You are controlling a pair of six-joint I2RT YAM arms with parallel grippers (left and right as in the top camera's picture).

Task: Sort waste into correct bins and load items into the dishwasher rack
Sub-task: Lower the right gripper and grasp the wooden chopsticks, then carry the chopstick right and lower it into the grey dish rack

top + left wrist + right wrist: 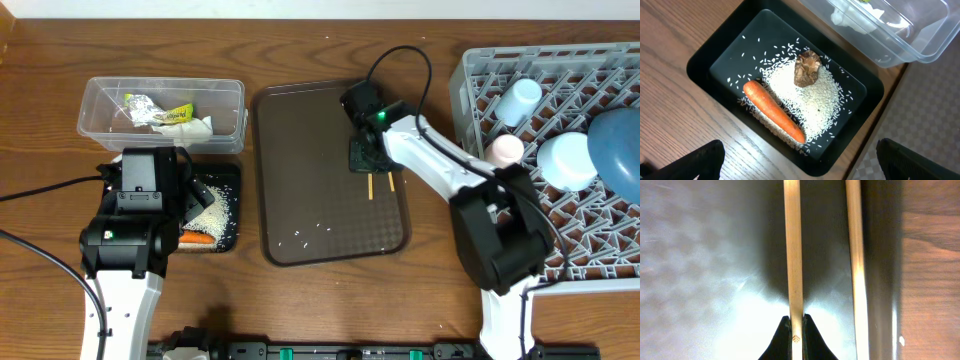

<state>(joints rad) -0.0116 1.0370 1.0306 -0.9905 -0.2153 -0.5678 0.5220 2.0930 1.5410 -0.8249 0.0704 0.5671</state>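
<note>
From overhead I see my right gripper down on the right side of the brown tray, with the wooden chopsticks showing as two pale tips poking out beneath it. Their long axis runs near-to-far across the bench, and the visible ends point toward the front edge. The grey rack sits well apart to the right. In the left wrist view, my left gripper hangs spread wide over the black tray, holding nothing. In that tray an orange carrot lies diagonally on a bed of white rice, with a brown lump just beside it. The clear tub sits alongside. In the right wrist view the chopsticks are two smooth, light wooden sticks, straight and parallel, running straight away from the camera. The gripper's dark tips are pinching the left stick, and the other stick lies free near the tray's rim.
</note>
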